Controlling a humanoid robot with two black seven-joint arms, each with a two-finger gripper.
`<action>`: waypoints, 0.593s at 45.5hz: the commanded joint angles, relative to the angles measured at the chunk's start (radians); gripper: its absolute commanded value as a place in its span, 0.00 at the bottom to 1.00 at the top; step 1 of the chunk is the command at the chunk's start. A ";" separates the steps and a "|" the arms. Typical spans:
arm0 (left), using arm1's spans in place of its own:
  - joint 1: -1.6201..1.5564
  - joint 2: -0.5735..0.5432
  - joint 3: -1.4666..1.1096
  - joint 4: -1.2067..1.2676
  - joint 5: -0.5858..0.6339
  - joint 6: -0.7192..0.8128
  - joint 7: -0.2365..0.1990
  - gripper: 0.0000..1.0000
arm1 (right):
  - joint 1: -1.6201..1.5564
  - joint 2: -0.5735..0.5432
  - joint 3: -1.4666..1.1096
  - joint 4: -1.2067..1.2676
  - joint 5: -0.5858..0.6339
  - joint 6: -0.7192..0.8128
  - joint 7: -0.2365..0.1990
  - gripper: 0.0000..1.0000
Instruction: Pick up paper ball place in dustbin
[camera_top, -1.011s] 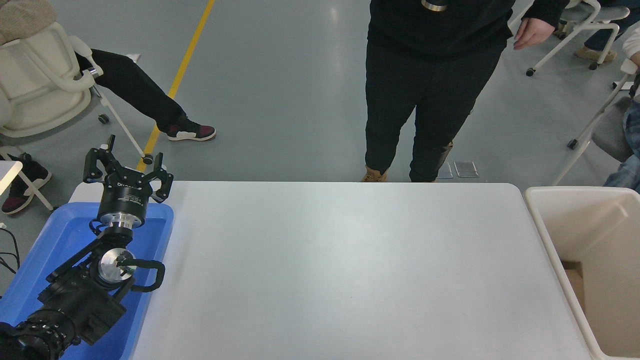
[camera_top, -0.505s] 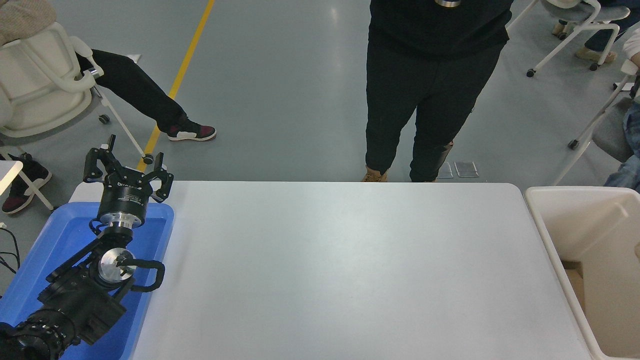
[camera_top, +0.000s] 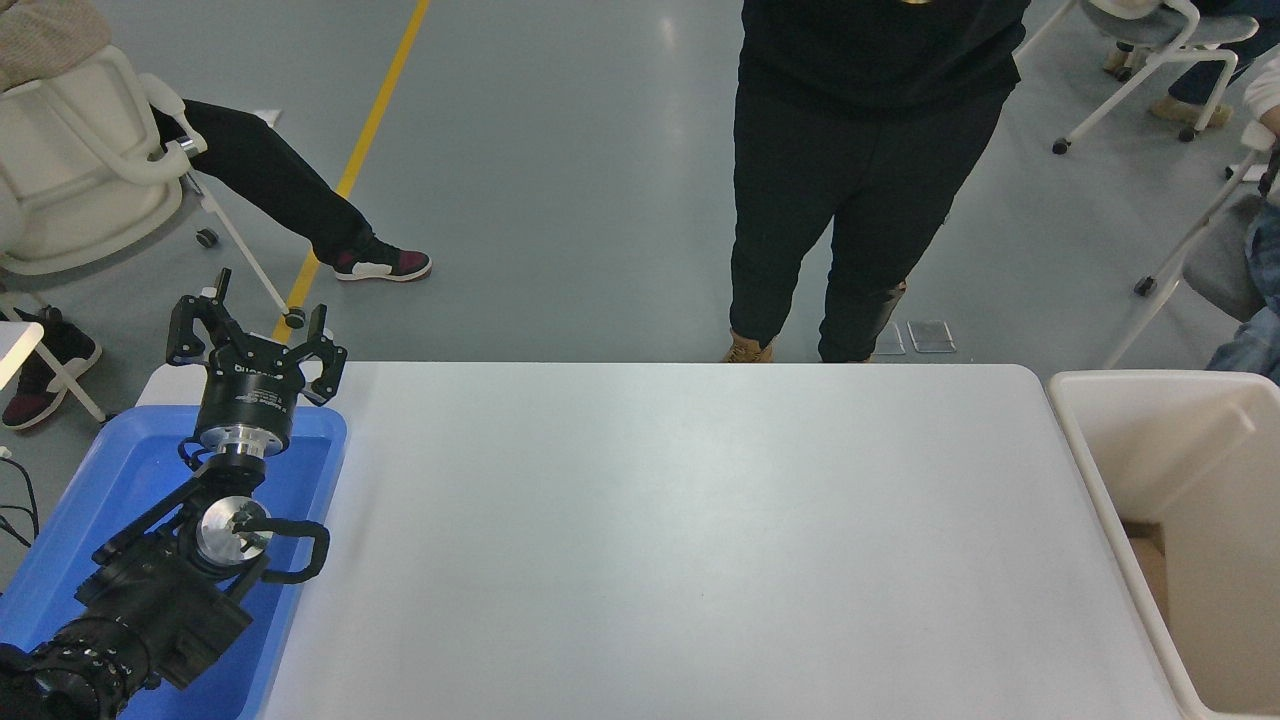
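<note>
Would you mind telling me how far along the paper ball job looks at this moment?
No paper ball shows on the white table, so whether it is binned cannot be told. Nothing is in hand: the left pincer is open and empty above the blue tray. The dustbin holds a brown item at its visible bottom, unidentifiable.

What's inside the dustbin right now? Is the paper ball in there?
Inside the dustbin only smooth cream walls and a brownish cardboard-like piece low against the near wall show. No paper ball is visible; the bin's right part is cut off by the frame.
</note>
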 joint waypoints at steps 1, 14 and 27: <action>-0.001 0.000 0.000 -0.001 0.000 0.000 0.000 0.99 | 0.389 -0.075 -0.296 0.199 -0.098 0.124 0.002 1.00; -0.001 0.000 0.000 0.001 0.000 0.000 0.000 0.99 | 0.768 -0.073 -0.367 0.480 -0.344 0.273 0.000 1.00; 0.001 0.000 0.000 0.001 0.000 0.000 0.000 0.99 | 1.196 -0.059 -0.475 0.875 -0.424 0.530 -0.005 1.00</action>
